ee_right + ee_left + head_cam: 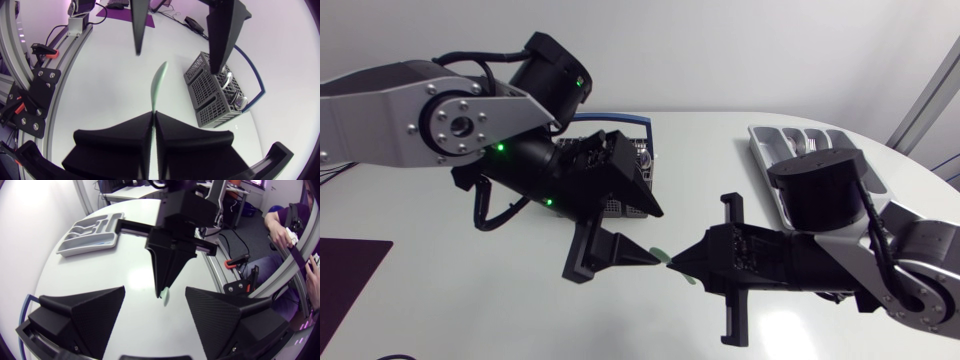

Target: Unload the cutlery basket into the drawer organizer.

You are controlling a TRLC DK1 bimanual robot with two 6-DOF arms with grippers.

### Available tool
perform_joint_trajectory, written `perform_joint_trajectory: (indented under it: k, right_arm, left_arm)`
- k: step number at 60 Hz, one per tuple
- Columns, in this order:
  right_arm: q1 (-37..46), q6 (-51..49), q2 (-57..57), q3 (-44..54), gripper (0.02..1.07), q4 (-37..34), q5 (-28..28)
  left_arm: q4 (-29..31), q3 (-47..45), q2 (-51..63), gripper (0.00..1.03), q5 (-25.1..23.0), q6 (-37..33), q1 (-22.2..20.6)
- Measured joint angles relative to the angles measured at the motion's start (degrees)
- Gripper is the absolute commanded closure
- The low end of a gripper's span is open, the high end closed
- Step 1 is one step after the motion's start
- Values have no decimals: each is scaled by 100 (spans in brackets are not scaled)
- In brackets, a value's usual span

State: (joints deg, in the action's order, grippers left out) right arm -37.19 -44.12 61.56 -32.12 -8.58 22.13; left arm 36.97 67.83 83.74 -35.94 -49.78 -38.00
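A pale green piece of cutlery hangs over the table's middle, its handle end clamped in my right gripper, which is shut on it. In the head view the green piece shows just left of the right gripper. My left gripper faces it with its fingers open on either side of the free end, not touching it. The dark mesh cutlery basket stands behind the left arm, with metal cutlery in it. The grey drawer organizer lies at the back right.
A blue handle arches over the basket, which the left arm mostly hides in the head view. A dark purple mat sits at the front left table edge. The two grippers stand tip to tip over bare white table.
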Motion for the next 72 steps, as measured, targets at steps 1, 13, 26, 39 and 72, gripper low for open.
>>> perform_joint_trajectory:
  k: [1,13,26,39,72]
  right_arm:
    - [0,0,0,2,101,-7,-33]
    - [334,0,9,11,101,-13,-275]
    - [960,-4,234,9,101,11,-527]
    - [1690,-251,535,-35,101,116,-595]
    - [4197,-2087,1154,-660,101,282,0]
  left_arm:
    - [-26,24,0,9,22,46,22]
    - [-535,258,79,9,732,636,286]
    - [-706,260,140,9,1338,1029,479]
    - [-717,260,138,9,1836,1198,658]
    - [-841,125,-55,9,2708,1386,833]
